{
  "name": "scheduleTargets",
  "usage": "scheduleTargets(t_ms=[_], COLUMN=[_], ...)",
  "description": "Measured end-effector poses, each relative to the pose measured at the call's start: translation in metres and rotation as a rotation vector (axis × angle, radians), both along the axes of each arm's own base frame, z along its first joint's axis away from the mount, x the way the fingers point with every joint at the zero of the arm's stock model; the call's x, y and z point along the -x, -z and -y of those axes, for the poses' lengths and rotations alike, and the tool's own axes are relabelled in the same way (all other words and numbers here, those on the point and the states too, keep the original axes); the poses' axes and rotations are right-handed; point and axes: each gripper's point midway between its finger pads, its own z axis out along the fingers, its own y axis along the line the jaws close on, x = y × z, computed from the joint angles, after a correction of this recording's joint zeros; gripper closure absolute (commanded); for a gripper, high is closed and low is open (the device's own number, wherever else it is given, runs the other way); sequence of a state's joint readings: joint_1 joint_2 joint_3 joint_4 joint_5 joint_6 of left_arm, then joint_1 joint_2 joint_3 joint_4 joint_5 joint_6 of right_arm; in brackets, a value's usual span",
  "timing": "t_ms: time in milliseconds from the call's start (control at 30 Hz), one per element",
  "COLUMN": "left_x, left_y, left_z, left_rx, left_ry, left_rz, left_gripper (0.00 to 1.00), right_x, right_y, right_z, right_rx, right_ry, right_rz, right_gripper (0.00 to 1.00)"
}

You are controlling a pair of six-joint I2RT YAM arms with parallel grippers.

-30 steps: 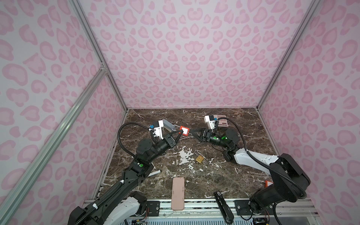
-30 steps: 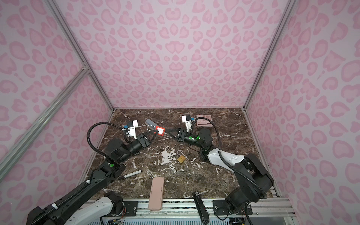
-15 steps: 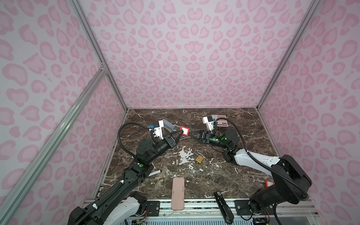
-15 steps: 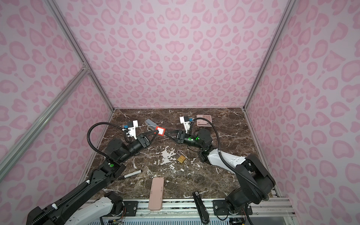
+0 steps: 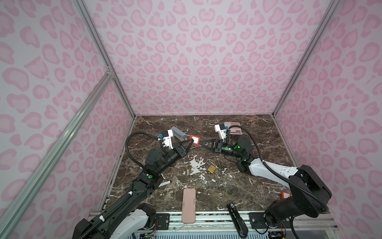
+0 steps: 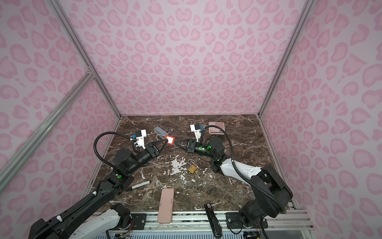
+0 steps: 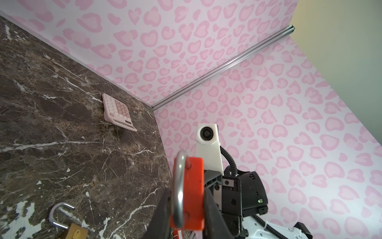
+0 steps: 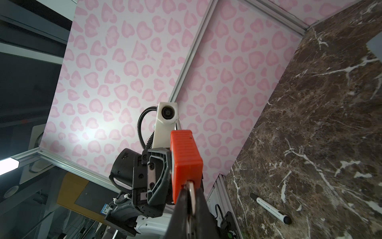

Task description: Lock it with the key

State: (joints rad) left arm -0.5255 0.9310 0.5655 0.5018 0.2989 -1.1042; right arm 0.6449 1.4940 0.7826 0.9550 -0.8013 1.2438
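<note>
Red padlock (image 6: 169,140) hung in the air above the marble table (image 5: 237,186), between the two arms, pinched by its flat sides in the left gripper (image 5: 192,142). The right gripper (image 5: 202,142) was pressed together on the key (image 8: 191,196), whose blade entered the base of the lock. The step in hand looked like the turn itself. It would go best as a pure roll of the right wrist about the blade's own line, with no sideways pull, while the left arm held firm against the twist so the body did not slip between the pads. Whether the shackle (image 7: 178,182) sat fully home could not be told; if not, it would need pressing in.
</note>
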Motion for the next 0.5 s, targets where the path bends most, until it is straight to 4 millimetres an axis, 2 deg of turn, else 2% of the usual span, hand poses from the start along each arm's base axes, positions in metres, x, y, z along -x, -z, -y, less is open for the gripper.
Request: scheduleTargets(t_ms=[500], left_x=[0.0057], left_y=[0.0070], left_z=[-0.0079], left_rx=[0.069], left_ry=[0.015], left_rz=[-0.048], left_gripper=[0.96], right_x=[0.0064], right_y=[0.0039], right_z=[0.0016], right_rx=[0.084], right_ry=[0.020], right_rz=[0.038], right_gripper=[1.00])
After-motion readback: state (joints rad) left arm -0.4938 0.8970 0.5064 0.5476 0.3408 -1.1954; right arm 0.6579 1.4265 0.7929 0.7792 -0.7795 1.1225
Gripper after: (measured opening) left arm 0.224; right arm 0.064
